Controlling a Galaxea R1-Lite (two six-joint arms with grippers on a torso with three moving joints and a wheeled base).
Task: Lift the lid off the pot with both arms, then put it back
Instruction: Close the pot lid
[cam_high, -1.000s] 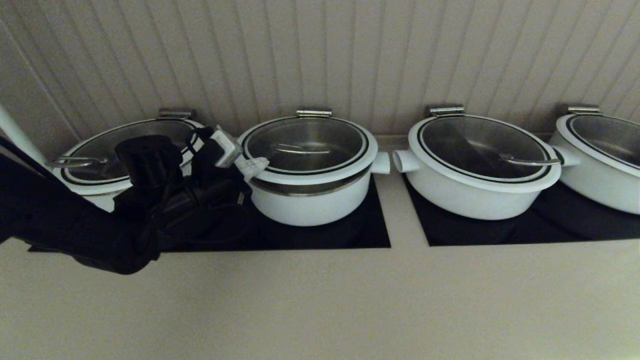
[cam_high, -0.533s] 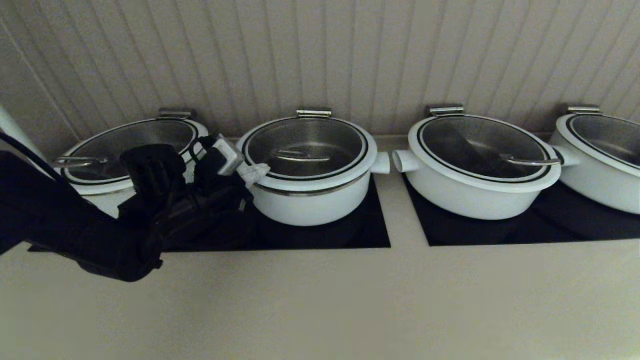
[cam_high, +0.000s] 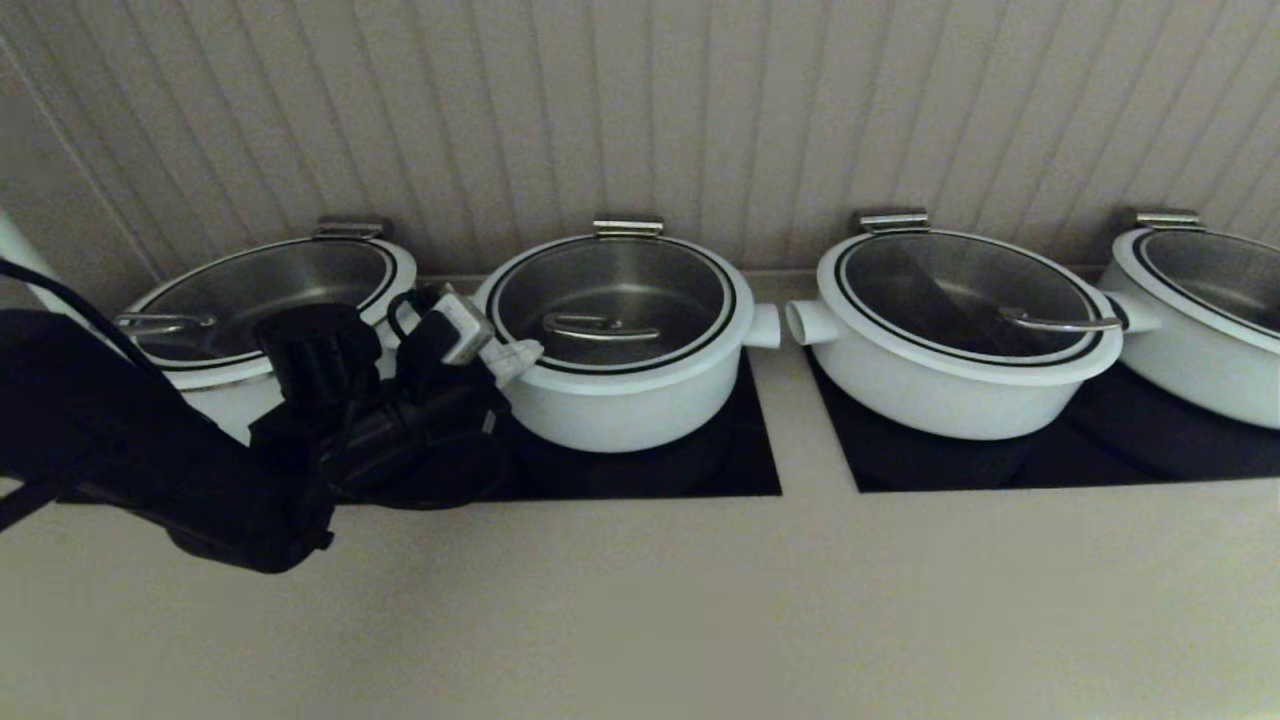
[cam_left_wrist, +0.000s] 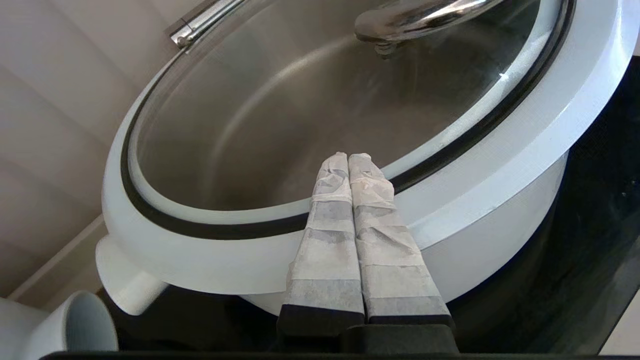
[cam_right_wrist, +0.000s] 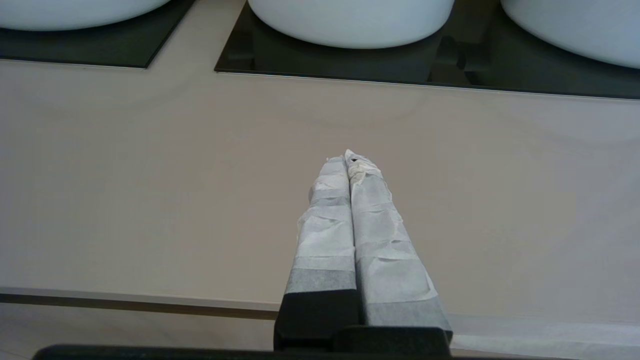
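Observation:
The lid (cam_high: 612, 285), glass with a white rim, black ring and a steel hook handle (cam_high: 598, 326), sits flat on the narrow white pot (cam_high: 620, 415), second from the left. My left gripper (cam_high: 520, 352) is shut and empty at the lid's left edge. In the left wrist view its taped fingertips (cam_left_wrist: 348, 156) lie over the white rim and black ring of the lid (cam_left_wrist: 280, 115), above the pot's wall (cam_left_wrist: 500, 235). My right gripper (cam_right_wrist: 347, 155) is shut and empty over bare counter, out of the head view.
Wider white pots with lids stand to the left (cam_high: 265, 285), right (cam_high: 950, 390) and far right (cam_high: 1200, 340), all on black cooktop panels (cam_high: 740, 470) against a ribbed wall. The pots' stub handles (cam_high: 765, 325) nearly meet. Beige counter (cam_high: 700, 600) runs along the front.
The lid has come down onto the pot; the steel band under its rim no longer shows. My left gripper and arm have sunk a little with it.

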